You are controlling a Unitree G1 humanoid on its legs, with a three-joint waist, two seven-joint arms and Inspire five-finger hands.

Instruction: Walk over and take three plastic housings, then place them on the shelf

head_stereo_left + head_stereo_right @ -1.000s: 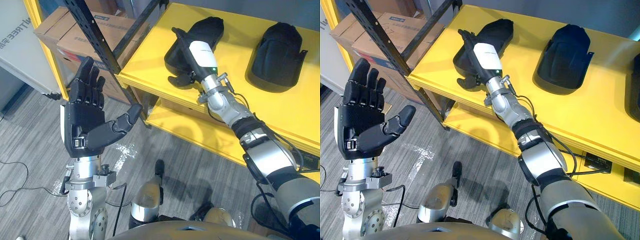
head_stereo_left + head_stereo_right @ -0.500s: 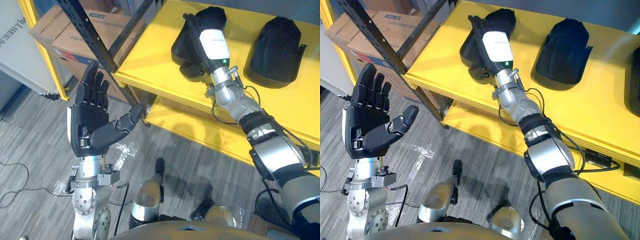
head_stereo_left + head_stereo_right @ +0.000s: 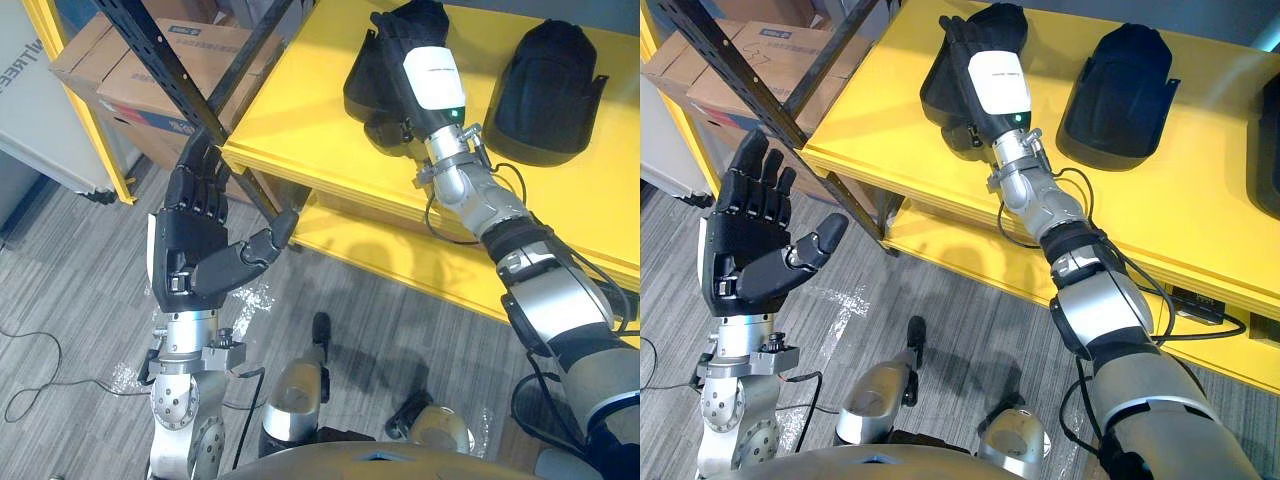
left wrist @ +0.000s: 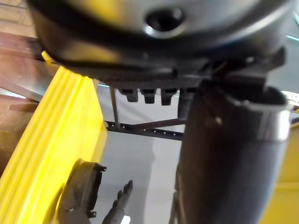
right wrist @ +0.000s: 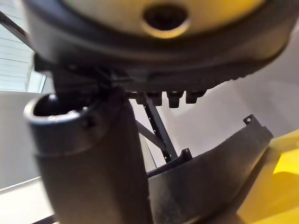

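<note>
Since a second ago the right hand [image 3: 432, 75] had slid further over the housing [image 3: 360, 90] on the yellow shelf [image 3: 300, 125] at upper centre, fingers straight and unclenched, suggesting placement was nearly done, while the left hand [image 3: 185, 255] hung spread and empty at lower left.

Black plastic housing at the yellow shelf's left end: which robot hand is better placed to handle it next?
Right. The right robot hand lies on the black plastic housing on the yellow shelf; the left robot hand hangs open over the floor.
</note>
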